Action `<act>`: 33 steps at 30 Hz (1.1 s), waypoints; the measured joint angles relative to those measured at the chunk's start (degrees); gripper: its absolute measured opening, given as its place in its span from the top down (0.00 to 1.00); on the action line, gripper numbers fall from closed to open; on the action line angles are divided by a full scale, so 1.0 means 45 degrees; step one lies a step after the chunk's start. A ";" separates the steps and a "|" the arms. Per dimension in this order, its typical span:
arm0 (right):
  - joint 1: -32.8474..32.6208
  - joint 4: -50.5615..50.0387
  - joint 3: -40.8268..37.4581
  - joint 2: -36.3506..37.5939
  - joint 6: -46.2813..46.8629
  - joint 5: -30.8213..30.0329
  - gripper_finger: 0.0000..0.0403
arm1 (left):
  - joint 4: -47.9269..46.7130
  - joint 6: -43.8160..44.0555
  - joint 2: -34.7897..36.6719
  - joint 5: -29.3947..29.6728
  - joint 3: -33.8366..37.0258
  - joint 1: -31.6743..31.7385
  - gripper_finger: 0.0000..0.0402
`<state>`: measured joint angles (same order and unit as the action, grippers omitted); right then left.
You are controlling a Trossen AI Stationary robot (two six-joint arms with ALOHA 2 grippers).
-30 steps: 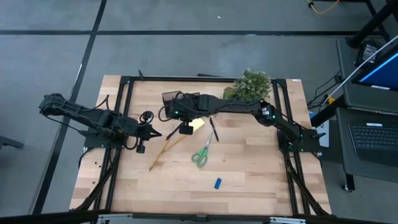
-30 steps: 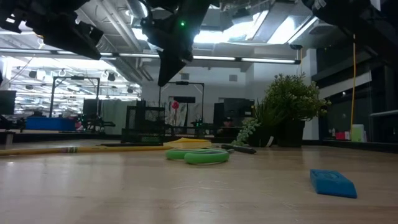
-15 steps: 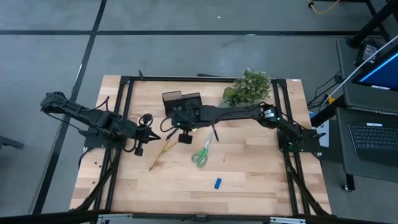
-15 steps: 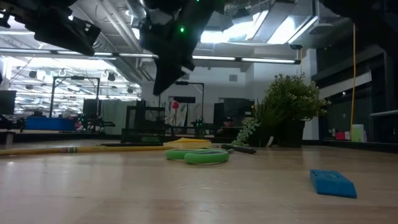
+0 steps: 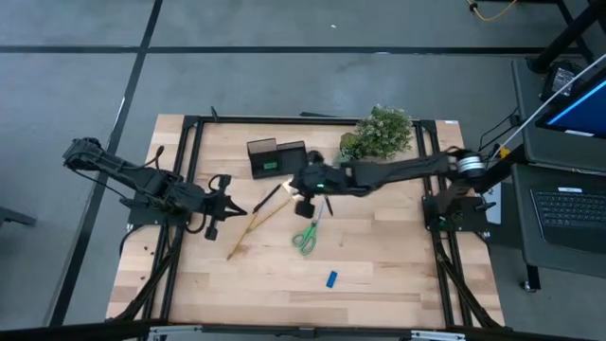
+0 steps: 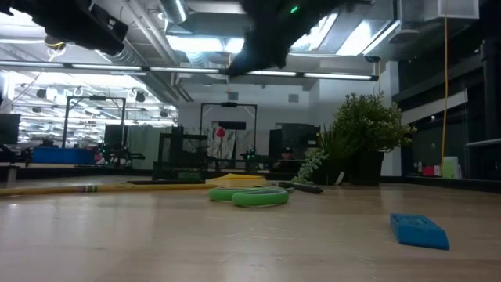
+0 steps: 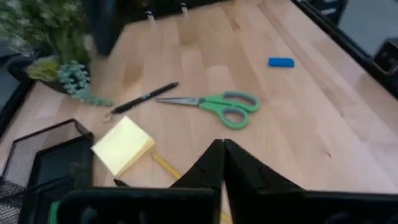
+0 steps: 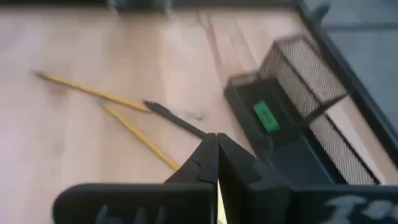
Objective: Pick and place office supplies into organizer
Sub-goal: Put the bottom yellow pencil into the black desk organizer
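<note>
- Our right gripper (image 5: pixel 305 194) hangs just beside the organizer (image 5: pixel 276 157), jaws pressed together on nothing; a small green piece (image 8: pixel 266 116) already lies inside, which we read as one item delivered.
- Our left gripper (image 5: pixel 230 203) waits at the table's left, jaws also pressed together and empty.
- Scissors (image 5: pixel 307 234), sticky-note pad (image 7: pixel 123 145), pen (image 7: pixel 143 98), pencils (image 5: pixel 254 224) and blue piece (image 5: pixel 331 278) lie loose on the table (image 5: pixel 398 275), awaiting collection.

Even overhead light falls on the pale wooden table (image 5: pixel 379 256), with faint shadows. In the low view, ceiling strip lights (image 6: pixel 196 43) glare. The wrist views are blurred.
</note>
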<state>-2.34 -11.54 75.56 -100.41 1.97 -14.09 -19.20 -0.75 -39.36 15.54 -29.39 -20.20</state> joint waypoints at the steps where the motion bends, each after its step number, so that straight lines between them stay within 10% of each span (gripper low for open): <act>1: -0.0095 0.0320 -0.0497 0.0445 -0.0151 0.0023 0.99 | 0.0185 0.0036 -0.0015 -0.0005 0.0000 0.0008 0.99; 8: -0.0462 0.3072 -0.4477 0.3342 -0.0459 -0.0001 0.98 | 0.1772 0.1249 -0.0536 0.0544 -0.0066 0.0008 0.99; 16: -0.0460 0.5381 -0.7752 0.5560 0.0145 0.0006 0.98 | -0.1744 0.5057 -0.2802 0.1440 -0.2047 -0.0017 0.99; 33: -0.0463 0.5194 -0.8328 0.5876 0.0087 0.0039 0.95 | -0.9450 1.0598 -0.7929 0.0655 -0.8200 -0.1544 0.99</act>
<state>-4.43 11.84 38.09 -73.97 2.36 -13.91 -61.73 46.94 -75.04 18.49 -66.28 -27.14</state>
